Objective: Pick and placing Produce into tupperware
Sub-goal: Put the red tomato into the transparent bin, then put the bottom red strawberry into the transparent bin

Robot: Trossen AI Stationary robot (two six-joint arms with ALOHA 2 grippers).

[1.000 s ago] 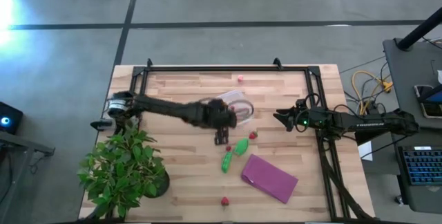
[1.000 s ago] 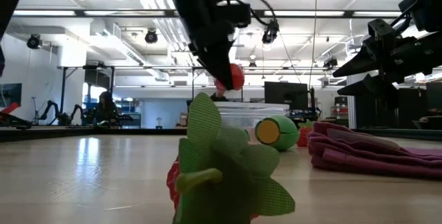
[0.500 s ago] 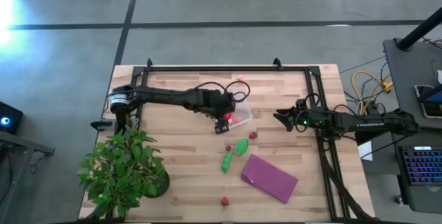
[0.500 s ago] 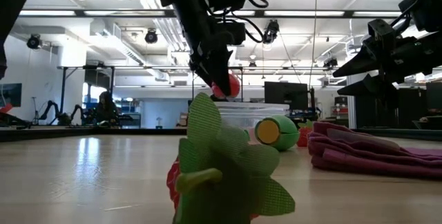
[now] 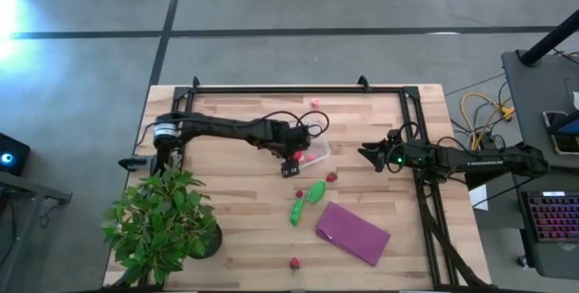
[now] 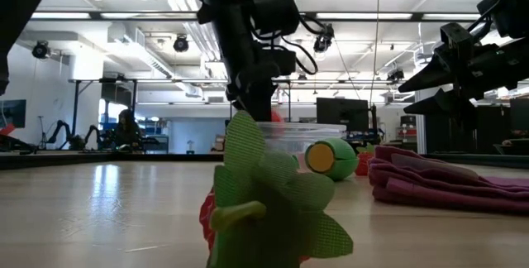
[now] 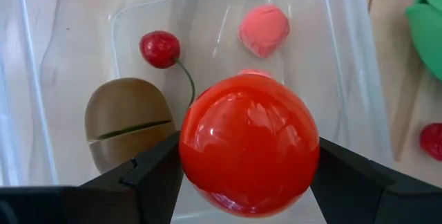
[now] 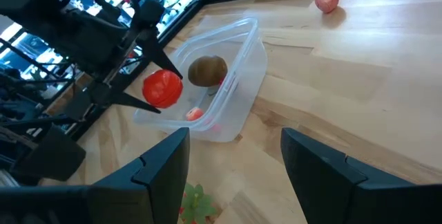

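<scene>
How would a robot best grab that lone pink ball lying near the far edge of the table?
Grip the pink ball across its widest middle, coming straight down from above. It is round, so any two opposite sides should serve, and it lies alone on bare table, clear of the tupperware, leaving room for fingers either side.

In the low view, we see a big blurry green leaf [image 6: 264,193] hiding part of the clear tupperware [image 6: 306,140], and the red ball [image 6: 277,117] only peeks out.

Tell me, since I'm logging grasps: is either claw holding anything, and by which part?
The left claw grips the red ball by its two opposite sides, above the tupperware. The right claw holds nothing.
</scene>
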